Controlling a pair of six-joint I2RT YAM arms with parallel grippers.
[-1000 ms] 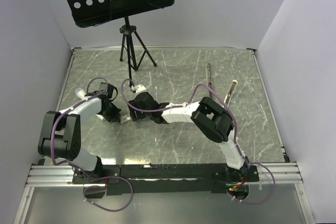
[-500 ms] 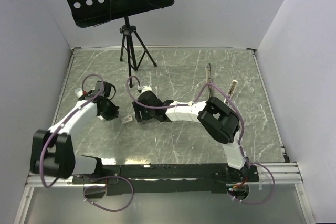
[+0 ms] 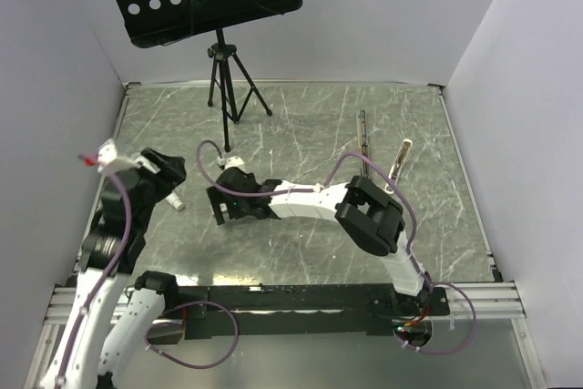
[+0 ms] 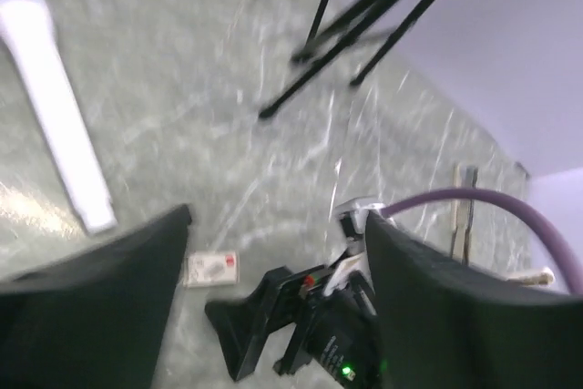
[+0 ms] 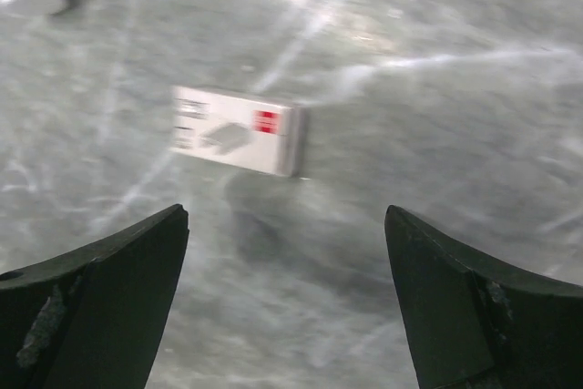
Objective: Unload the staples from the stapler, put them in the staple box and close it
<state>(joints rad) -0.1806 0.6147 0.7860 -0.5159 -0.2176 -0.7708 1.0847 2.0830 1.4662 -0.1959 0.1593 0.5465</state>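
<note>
Hovering spread wide and empty, the right fingers [image 5: 109, 298] hang over a box [image 5: 235, 129]; the left fingers [image 4: 91, 316] gape empty too. On the tabletop [image 3: 301, 257], the stapler [image 3: 362, 137] lies well right of the tripod [image 3: 226, 79].

your overhead view is bright, evenly lit and sharp to the corners. the grey-green marbled worktop [image 3: 301, 125] carries a pale strip of glare along its near edge, and the black tripod music stand [image 3: 226, 79] throws only a faint, soft shadow.

your left wrist view is smeared by motion blur. the tripod legs and the stone's white veins run soft, and the left end effector [image 4: 278, 220] shows only as dark, unfocused masses.

your right wrist view is blurred too. the small white rectangular box [image 5: 239, 129] has unreadable print and a soft shadow on its near side. the right end effector [image 5: 287, 211] looms dark, and glare whitens the stone near the top edge.
</note>
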